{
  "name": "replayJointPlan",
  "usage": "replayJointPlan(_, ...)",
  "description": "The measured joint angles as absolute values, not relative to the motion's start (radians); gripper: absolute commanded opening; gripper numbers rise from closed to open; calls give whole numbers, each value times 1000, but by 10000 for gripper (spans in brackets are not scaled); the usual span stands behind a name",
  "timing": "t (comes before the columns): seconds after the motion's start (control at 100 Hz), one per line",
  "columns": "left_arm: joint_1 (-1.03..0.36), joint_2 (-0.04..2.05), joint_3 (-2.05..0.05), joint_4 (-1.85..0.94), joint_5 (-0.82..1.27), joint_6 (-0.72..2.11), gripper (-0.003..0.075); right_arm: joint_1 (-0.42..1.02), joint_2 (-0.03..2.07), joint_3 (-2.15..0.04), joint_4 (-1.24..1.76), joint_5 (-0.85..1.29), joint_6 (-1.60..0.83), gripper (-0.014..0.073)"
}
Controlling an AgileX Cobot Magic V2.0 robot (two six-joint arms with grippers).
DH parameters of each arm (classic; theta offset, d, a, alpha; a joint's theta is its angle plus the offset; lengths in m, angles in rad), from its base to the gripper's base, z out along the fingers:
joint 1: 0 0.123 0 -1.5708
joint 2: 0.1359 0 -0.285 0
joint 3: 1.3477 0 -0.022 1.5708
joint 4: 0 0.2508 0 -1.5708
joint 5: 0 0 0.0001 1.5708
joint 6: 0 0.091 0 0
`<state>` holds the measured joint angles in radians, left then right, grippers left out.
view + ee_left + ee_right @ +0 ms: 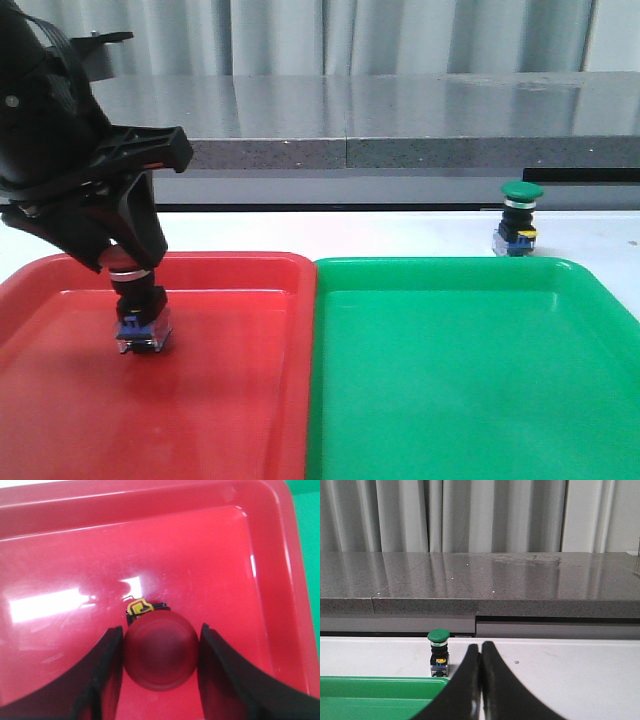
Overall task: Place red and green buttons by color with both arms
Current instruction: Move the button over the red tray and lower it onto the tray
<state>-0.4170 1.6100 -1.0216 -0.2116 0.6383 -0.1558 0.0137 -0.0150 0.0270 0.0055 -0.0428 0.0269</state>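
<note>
The red button point(140, 315) stands upright on the floor of the red tray point(240, 400), near the middle from left to right. My left gripper point(126, 262) comes down on it from above and is shut on its dark-red cap point(161, 650), with a finger pressed to each side. The green button point(520, 220) stands upright on the white table just behind the green tray point(470, 380), at the right. In the right wrist view the green button point(439, 652) is ahead and to one side of my right gripper point(481, 647), which is shut on nothing. The right arm does not show in the front view.
The two trays lie side by side and touch at the middle. A grey stone-like ledge point(400, 120) runs along the back of the table, with curtains behind it. The red tray's raised rim point(295, 580) is close to the held button.
</note>
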Motion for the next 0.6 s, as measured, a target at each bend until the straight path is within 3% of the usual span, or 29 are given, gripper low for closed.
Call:
replayJointPlan(0.17,-418,1610,-1020,-214,606,-156,44,14,-15,27,5,-43,27,-64)
replayJointPlan(0.48,-418,1614,-1020,-214,598,-158,407,14,-15,27,5,-43,27,-64)
replayJointPlan(0.6,-418,1614,-1020,-214,598,-158,471,14,-15,27,5,-43,27,-64)
